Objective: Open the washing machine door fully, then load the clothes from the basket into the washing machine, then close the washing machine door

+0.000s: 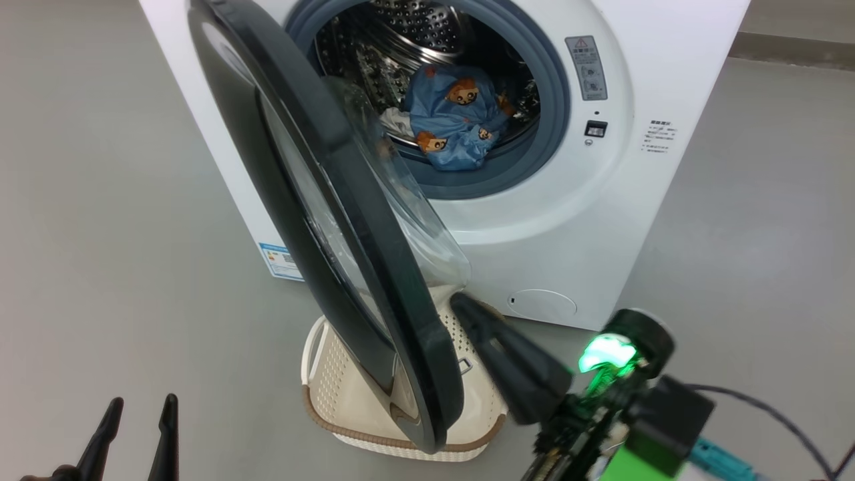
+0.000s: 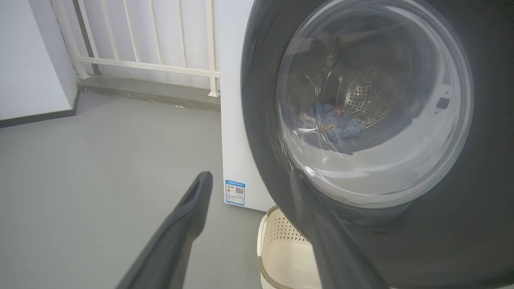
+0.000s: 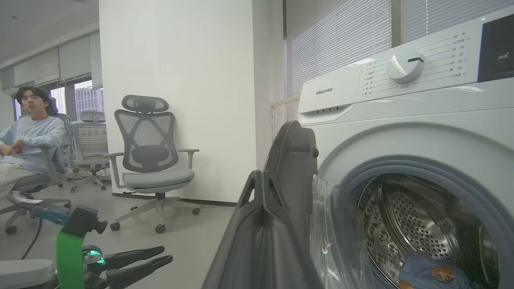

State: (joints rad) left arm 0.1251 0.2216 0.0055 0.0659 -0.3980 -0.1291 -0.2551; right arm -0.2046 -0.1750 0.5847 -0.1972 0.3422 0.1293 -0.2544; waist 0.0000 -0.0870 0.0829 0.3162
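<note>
R fingers [image 1: 499, 346] pressed together, angled up-left toward door [image 1: 347, 220] inner side; L fingers [image 1: 167, 434] spread, low.

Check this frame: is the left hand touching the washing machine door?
Apart. In the head view the left hand, open, sits at the lower left, with bare grey floor between its fingertips and the washing machine door.

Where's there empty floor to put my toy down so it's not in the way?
The grey floor left of the washer, up to the left tool, is bare. So is the floor on the washer's right. It is crowded in front: the door hangs over the basket, with the shut right tool beside them.
</note>
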